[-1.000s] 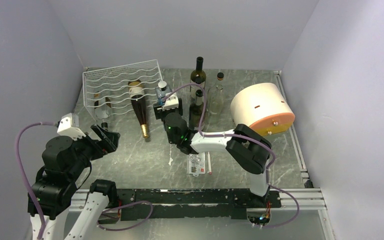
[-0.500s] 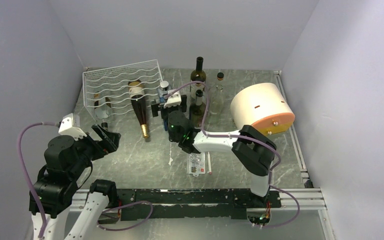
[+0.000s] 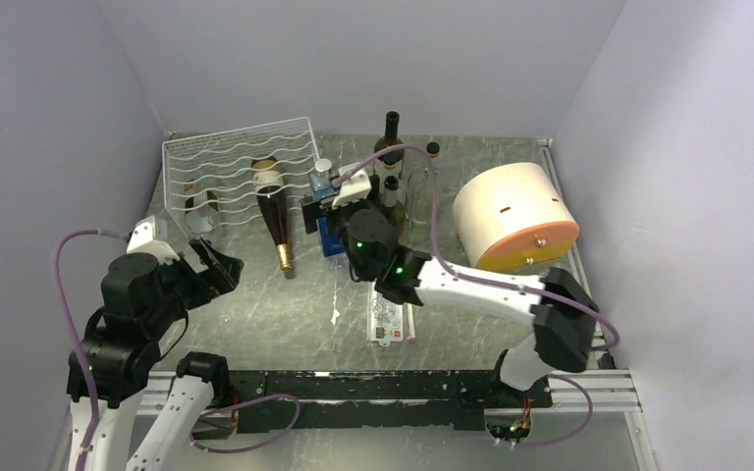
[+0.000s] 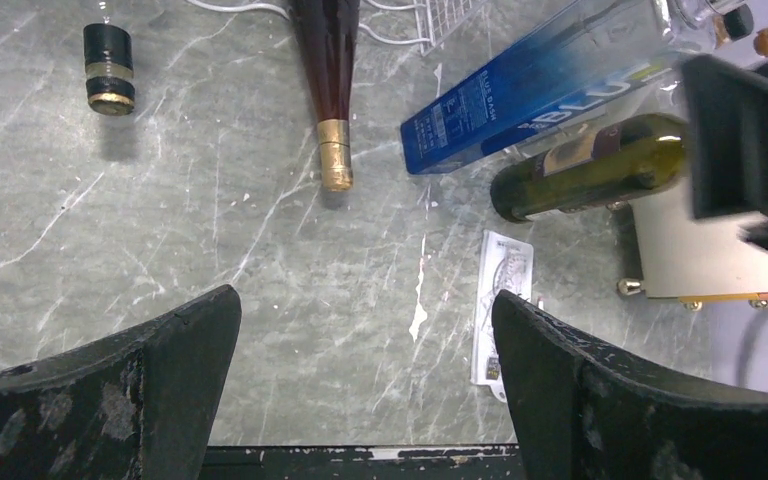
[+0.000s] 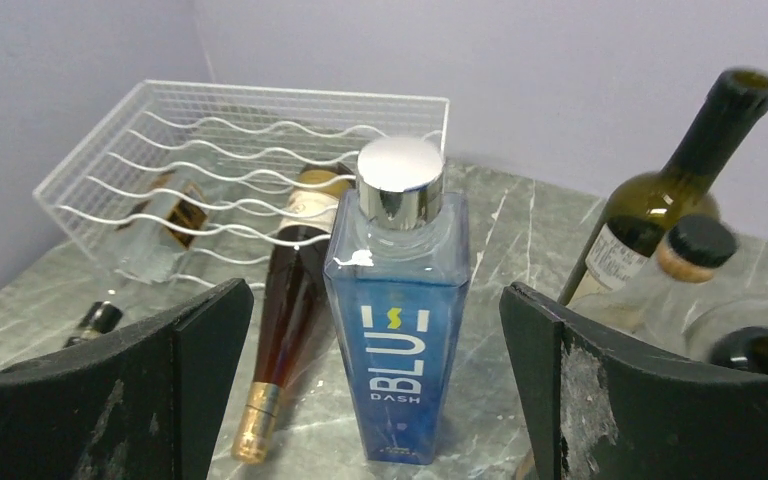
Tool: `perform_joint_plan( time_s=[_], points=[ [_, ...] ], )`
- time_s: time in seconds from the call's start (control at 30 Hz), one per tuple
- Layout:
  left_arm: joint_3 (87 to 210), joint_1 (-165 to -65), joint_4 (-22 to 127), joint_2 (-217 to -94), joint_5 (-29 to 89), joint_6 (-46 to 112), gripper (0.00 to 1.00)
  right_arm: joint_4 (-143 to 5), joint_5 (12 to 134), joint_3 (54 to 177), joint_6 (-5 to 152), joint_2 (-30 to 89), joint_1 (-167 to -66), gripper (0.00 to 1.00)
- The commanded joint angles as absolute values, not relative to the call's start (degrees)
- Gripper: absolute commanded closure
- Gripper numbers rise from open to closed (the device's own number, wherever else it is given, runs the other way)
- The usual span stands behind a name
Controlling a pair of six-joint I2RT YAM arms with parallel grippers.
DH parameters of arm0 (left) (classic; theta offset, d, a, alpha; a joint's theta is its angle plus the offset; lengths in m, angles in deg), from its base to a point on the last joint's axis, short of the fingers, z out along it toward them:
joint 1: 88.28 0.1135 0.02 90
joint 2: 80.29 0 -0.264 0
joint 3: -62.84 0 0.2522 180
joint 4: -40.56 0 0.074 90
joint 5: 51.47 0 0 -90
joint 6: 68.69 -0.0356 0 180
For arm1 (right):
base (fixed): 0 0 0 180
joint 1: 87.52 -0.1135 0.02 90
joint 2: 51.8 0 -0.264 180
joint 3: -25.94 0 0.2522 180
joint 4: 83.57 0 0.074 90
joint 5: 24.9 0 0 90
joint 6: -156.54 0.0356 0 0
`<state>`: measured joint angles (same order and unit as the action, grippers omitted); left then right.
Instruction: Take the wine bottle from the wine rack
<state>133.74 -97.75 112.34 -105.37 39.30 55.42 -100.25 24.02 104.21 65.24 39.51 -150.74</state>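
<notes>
Wine bottle, amber, gold-foil neck, in white wine rack; left claw and right claw wide.

Printed in large white letters on the front of the blue bottle: "BLU", with a smaller "DASH" beneath and a yellow S-like mark above. Right of the blue bottle, paper label on the green bottle, too blurred to read. Same for the white card nearby.

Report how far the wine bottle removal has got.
Done: the blue bottle is off the rack, stood on the table and let go; the brown wine bottle lies in the wine rack, neck poking out. In hand: nothing; left fingers and right fingers are both open, the right facing a standing blue bottle. Left: nothing.
</notes>
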Motion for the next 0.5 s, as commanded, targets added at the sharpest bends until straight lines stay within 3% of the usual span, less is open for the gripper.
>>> perform_joint_plan(
  time_s=[0.0, 0.27, 0.47],
  points=[
    [133.83, -97.51, 108.34, -109.12, 40.00, 54.06, 0.01, -87.02, 30.37, 104.29, 67.01, 31.12, -150.80, 0.00],
    [134.81, -97.51, 104.20, -121.52, 47.95, 47.88, 0.01, -75.16, 44.61, 94.82, 69.10, 16.37, -150.78, 0.00],
    [131.84, -97.27, 94.03, -131.07, 54.05, 45.68, 0.05, -69.83, 48.69, 88.39, 72.27, 8.61, -150.76, 0.00]
  ],
)
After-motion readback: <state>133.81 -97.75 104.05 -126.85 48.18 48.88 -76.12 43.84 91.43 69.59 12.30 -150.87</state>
